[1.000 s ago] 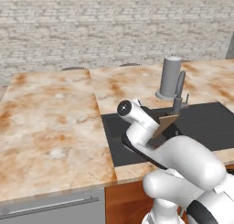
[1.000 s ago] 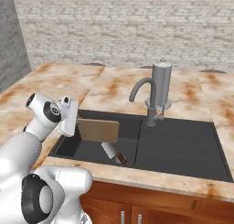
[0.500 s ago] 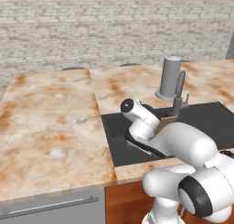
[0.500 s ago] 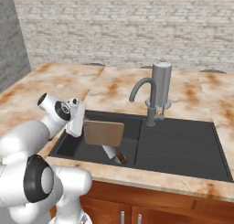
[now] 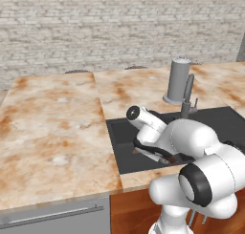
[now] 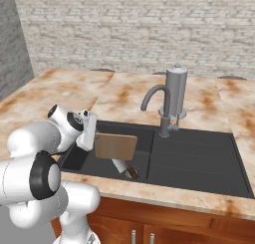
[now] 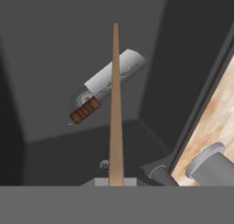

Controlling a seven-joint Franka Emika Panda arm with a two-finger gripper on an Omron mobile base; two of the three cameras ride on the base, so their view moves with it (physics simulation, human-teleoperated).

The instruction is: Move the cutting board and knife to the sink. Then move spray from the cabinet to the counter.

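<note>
Now the flat rectangular light-wood cutting board (image 6: 116, 146) is seen held on edge above the left basin of the dark sink (image 6: 199, 161), clamped in the claw (image 6: 94, 136) at its left end; in the hand view the board (image 7: 115, 109) appears edge-on as a thin tan strip rising from between the fingertips, whose own tips are hidden by the bottom of that view. Compared with one second ago, the board is found lower and further over the basin: it was then held near the sink's left rim, and the white arm with dark joints (image 6: 47, 133) has since been stretched out towards the middle of the basin. In the left base view the board is largely hidden behind the arm (image 5: 165, 135). The cleaver-like knife with the wide grey blade and short dark brown handle (image 6: 125, 168) is seen lying on the sink floor beneath the board, in the same place as in the earlier pictures; in the hand view the knife (image 7: 106, 87) lies slantwise behind the board's edge, near the round drain. The grey curved tap (image 6: 155, 103) and the grey cylinder (image 6: 175, 91) stand behind the sink on the beige stone worktop mottled with rusty brown (image 5: 52, 128), unchanged.
</note>
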